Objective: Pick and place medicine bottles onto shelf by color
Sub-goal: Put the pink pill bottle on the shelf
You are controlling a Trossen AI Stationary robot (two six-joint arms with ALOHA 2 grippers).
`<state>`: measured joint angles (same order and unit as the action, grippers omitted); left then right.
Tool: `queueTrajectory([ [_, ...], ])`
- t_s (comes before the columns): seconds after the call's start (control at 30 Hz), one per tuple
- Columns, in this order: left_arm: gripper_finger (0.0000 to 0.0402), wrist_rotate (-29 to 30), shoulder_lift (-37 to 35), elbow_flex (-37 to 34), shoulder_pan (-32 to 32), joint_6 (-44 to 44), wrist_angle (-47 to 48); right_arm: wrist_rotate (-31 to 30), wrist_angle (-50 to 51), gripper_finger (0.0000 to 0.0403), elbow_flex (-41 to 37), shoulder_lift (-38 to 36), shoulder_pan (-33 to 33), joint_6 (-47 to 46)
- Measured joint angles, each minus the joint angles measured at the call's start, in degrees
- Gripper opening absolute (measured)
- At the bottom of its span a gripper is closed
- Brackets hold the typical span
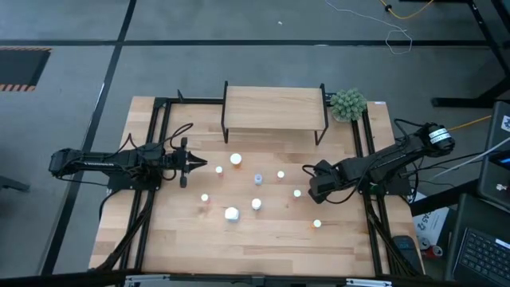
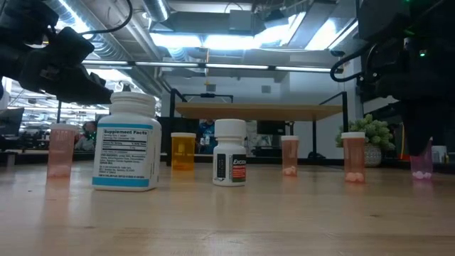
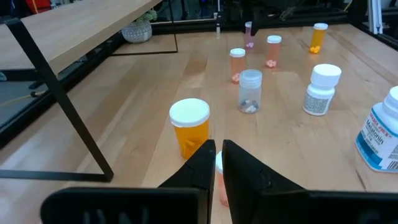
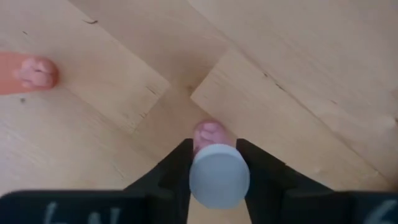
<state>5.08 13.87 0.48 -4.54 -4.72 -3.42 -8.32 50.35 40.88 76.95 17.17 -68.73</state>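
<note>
Several small medicine bottles with white caps stand on the table in front of the shelf [image 1: 275, 108], among them an orange one [image 1: 237, 160], a clear bluish one [image 1: 259, 178] and a large white one [image 1: 232, 214]. My right gripper [image 1: 316, 177] points down at the right of the group and is shut on a pink bottle [image 2: 421, 163], whose white cap shows between the fingers. My left gripper [image 1: 194, 166] is shut and hovers level at the left of the group, touching nothing; the orange bottle [image 3: 190, 124] stands just beyond its tips. My right gripper pinches the pink bottle at its top, by the white cap [image 4: 202, 177], between its two fingers [image 4: 261, 171]. The fingers come from above, pointing down. The bottle stays upright below them, its pills [image 4: 208, 132] at the bottom; its base seems to rest on the table.
A green plant [image 1: 348, 104] stands by the shelf's right end. Another pink bottle [image 4: 28, 71] stands close to the held one. The shelf's thin black legs [image 3: 68, 112] and the black frame rails [image 1: 155, 143] run along both sides of the table.
</note>
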Motion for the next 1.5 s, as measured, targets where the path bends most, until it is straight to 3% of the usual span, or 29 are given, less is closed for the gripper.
queueTrajectory([
  [0.2, 0.0025, 0.00, -0.02, 0.00, 0.00, -1.87, 0.00, 0.51, 0.57, 0.0105, 1.59, 0.02, -0.45, 2.69],
  [0.37, 0.0025, 0.00, -0.01, 0.00, 0.00, -1.89, -0.02, 0.54, 1.89, 0.0110, 8.59, -0.07, -2.66, 11.79],
  [0.5, 0.0025, 0.00, -0.01, 0.00, 0.00, -1.89, -0.02, -4.93, 6.14, 0.0106, 16.46, -0.11, -6.29, 20.92],
  [0.63, 0.0025, 0.00, -0.02, -0.01, 0.00, -1.89, -0.02, -10.87, 9.63, 0.0104, 24.85, -0.13, -11.74, 32.44],
  [0.93, 0.0025, 0.00, -0.01, -0.01, 0.00, -1.89, -0.02, -11.72, 10.73, 0.0104, 39.29, -0.19, -30.75, 53.44],
  [1.2, 0.0025, 0.00, -0.01, -0.01, 0.00, -1.91, -0.01, -1.76, 11.57, 0.0105, 40.06, 4.54, -47.71, 57.87],
  [1.3, 0.0025, 0.00, -0.02, -0.01, 0.00, -1.91, -0.01, 2.36, 12.56, 0.0105, 42.64, 8.72, -50.19, 59.42],
  [1.5, 0.0025, 0.00, 0.00, -0.01, 0.00, -1.89, 0.00, 2.86, 23.78, 0.0105, 47.22, 14.53, -50.60, 60.41],
])
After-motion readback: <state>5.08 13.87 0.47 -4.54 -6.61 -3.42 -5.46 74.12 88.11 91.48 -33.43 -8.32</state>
